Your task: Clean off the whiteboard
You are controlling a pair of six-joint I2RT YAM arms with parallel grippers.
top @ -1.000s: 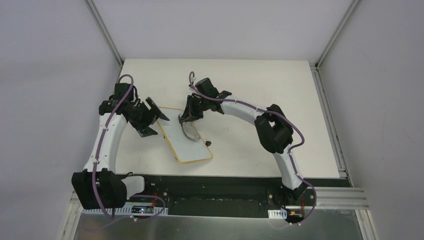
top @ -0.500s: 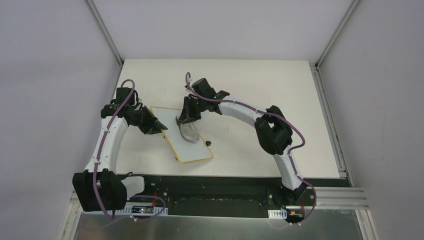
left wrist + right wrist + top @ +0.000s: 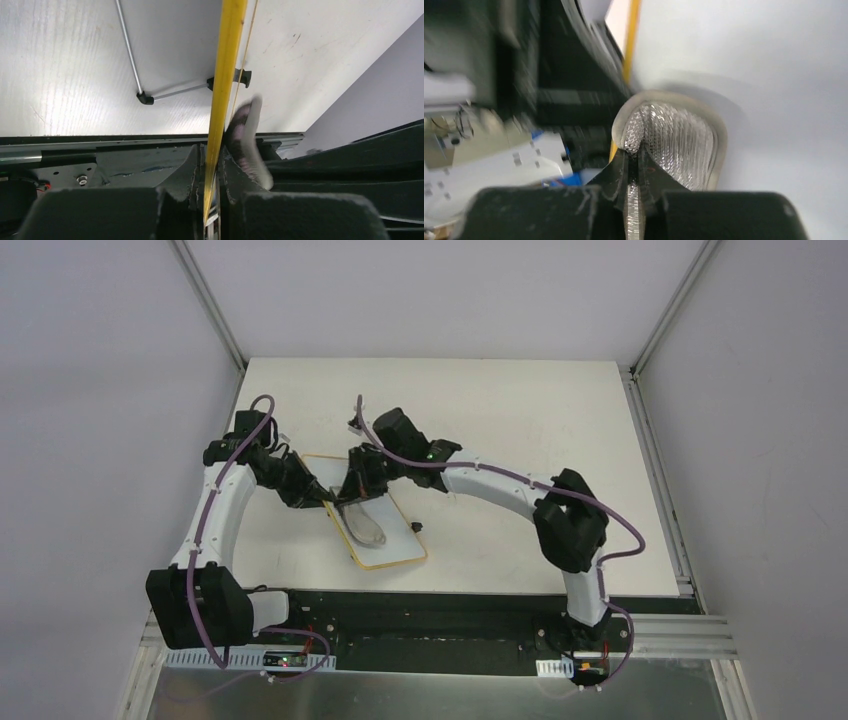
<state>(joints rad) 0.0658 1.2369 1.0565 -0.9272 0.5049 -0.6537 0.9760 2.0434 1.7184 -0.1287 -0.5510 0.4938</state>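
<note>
Top view. Small flat white whiteboard with a thin tan wooden rim point(image 3: 400, 542) lies on the white surface point(image 3: 520, 410), left of centre, long axis running 11 to 5 o'clock. Left tool point(image 3: 326, 499) is clenched on the rim at the board's 9 o'clock edge. Right tool point(image 3: 356, 496) comes in from 1 o'clock and grips a grey lumpy oblong pad point(image 3: 367, 527), which lies flat on the board face. No writing can be made out on the bare part of the board.

Left wrist view. Whiteboard point(image 3: 228, 75) is seen edge-on as a yellow-tan strip running up from the left tool point(image 3: 210, 176), jaws pinched onto it. A small black foot point(image 3: 145, 98) on a thin metal rod shows at 10 o'clock from the grip. Pad point(image 3: 249, 142) is blurred, just right of the rim.

Right wrist view. Right tool point(image 3: 634, 161) is clamped on the near end of the pad point(image 3: 676, 137), silver-grey mesh with a pale border. Whiteboard rim point(image 3: 630, 35) sits at 12 o'clock. The left half of the view is blurred.
</note>
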